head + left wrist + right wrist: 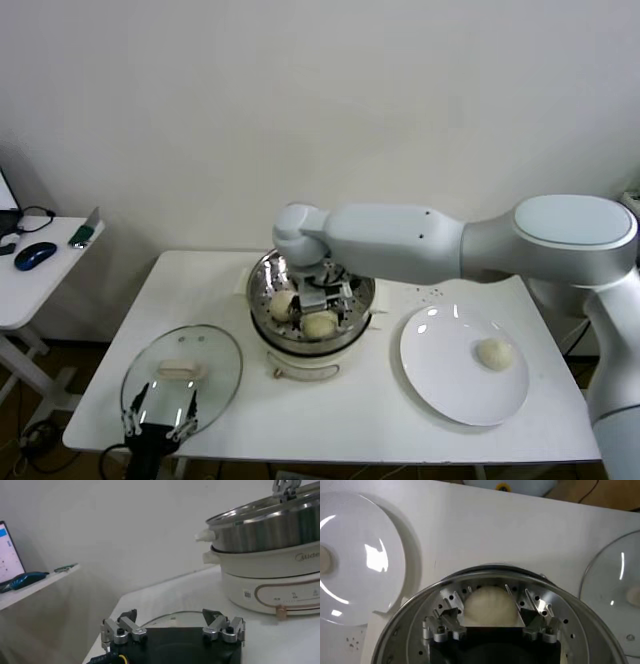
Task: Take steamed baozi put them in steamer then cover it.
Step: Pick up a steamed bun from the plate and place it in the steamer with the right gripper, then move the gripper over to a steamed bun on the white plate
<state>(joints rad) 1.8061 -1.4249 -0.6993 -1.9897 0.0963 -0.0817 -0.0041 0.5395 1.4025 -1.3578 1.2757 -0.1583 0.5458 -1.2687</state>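
The steel steamer sits on its cream pot base at mid table. My right gripper reaches down into it, open, its fingers on either side of a baozi without touching it. In the head view two baozi show in the basket. One more baozi lies on the white plate at the right. The glass cover lies flat on the table at the front left. My left gripper is open and empty just in front of the cover.
A side desk with a mouse stands off to the left. The pot base has side handles. The cover's rim shows between my left fingers. The plate and cover flank the steamer in the right wrist view.
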